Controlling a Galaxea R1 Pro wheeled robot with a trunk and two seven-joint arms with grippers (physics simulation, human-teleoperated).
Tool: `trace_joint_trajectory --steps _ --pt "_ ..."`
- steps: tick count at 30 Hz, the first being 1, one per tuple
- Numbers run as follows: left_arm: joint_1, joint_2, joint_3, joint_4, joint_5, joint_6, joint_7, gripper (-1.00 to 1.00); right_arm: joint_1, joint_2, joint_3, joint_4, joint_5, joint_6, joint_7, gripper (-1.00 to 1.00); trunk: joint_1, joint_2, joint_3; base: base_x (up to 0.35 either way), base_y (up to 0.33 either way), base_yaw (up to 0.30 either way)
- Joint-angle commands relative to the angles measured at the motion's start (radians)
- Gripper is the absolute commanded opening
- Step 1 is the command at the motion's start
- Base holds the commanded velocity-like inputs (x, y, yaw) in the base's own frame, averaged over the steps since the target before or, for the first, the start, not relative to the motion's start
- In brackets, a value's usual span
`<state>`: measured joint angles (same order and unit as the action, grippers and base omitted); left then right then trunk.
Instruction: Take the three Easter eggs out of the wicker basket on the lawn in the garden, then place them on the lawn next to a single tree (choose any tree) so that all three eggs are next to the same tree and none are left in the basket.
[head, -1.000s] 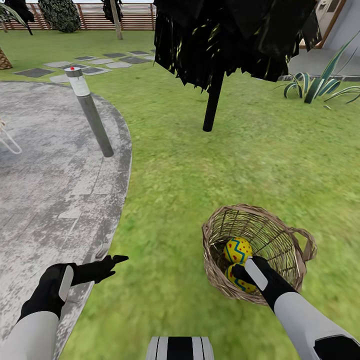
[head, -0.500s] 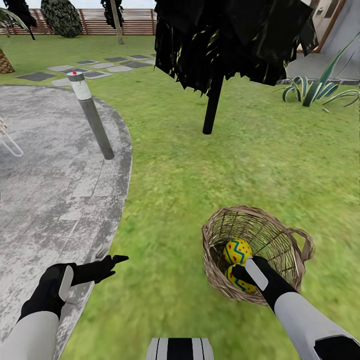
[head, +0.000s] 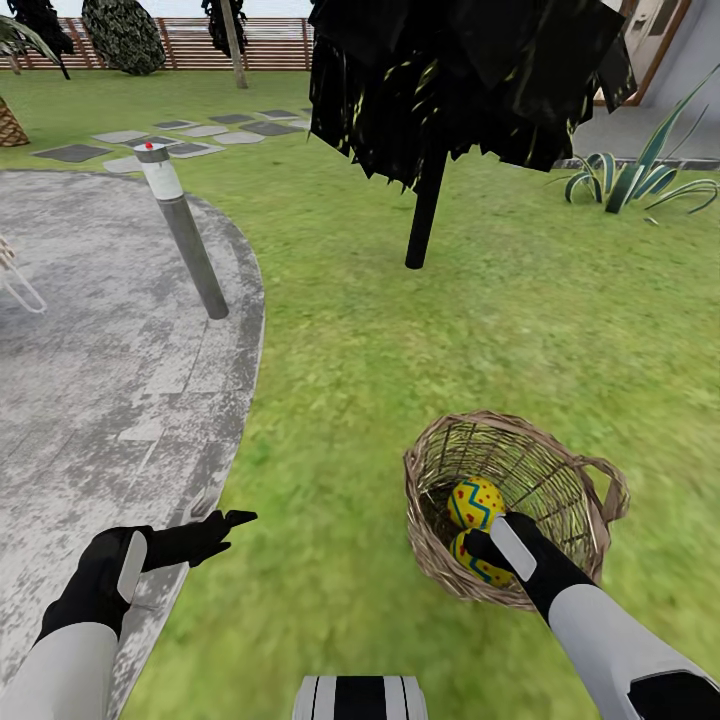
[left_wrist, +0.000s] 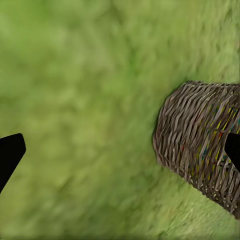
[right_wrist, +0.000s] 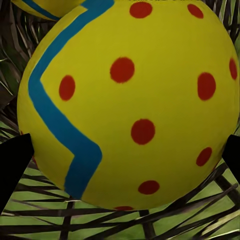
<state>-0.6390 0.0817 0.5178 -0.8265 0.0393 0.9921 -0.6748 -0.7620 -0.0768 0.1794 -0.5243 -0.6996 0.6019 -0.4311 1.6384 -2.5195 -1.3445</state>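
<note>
The wicker basket (head: 560, 470) stands on the lawn (head: 400, 330) at the near right, with two Easter eggs inside: one higher (head: 476, 500), one lower (head: 478, 568). My right gripper (head: 482, 545) reaches down into the basket around the lower one. In the right wrist view it (right_wrist: 125, 160) is open, its black fingertips (right_wrist: 15, 165) close on either side of a yellow egg (right_wrist: 135, 100). My left gripper (head: 215, 530) hovers open and empty at the lawn's edge, with the basket (left_wrist: 200, 140) off to one side of its (left_wrist: 120, 155) view. A pale-trunked tree (head: 234, 45) stands far back.
A tree with black foliage and a dark trunk (head: 428, 210) rises ahead of the basket. Grey paving (head: 100, 330) with a bollard light (head: 183, 235) lies to the left. Stepping stones (head: 200, 130), a fence (head: 270, 30) and a spiky plant (head: 635, 170) are farther off.
The whole head view shifted slightly early on, so the camera moved. Both grippers, the basket and the eggs have stayed where they were.
</note>
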Motion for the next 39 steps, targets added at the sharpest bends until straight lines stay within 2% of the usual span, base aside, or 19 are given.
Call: trace_joint_trajectory --steps 1,21,23,39 --pt "-0.001 0.0 0.002 0.0 0.004 0.008 0.0 1.0 0.0 -0.001 0.008 -0.002 -0.011 0.002 -0.009 -1.0 0.0 0.0 -0.001 0.0 0.0 0.0" --pt "-0.001 0.001 0.002 0.0 0.004 0.008 0.0 1.0 0.0 -0.001 0.005 -0.002 -0.011 0.002 -0.009 -1.0 0.0 0.0 -0.001 0.0 0.0 0.0" --pt "-0.001 0.001 0.002 0.0 0.004 0.008 0.0 1.0 0.0 -0.001 0.005 -0.002 -0.01 0.002 -0.009 -1.0 -0.001 0.0 0.007 0.0 0.0 0.0" --pt "-0.001 0.001 0.002 0.0 0.004 0.008 0.0 1.0 0.0 -0.001 0.008 0.0 -0.015 0.018 -0.011 -1.0 -0.002 0.0 0.011 0.0 0.0 0.0"
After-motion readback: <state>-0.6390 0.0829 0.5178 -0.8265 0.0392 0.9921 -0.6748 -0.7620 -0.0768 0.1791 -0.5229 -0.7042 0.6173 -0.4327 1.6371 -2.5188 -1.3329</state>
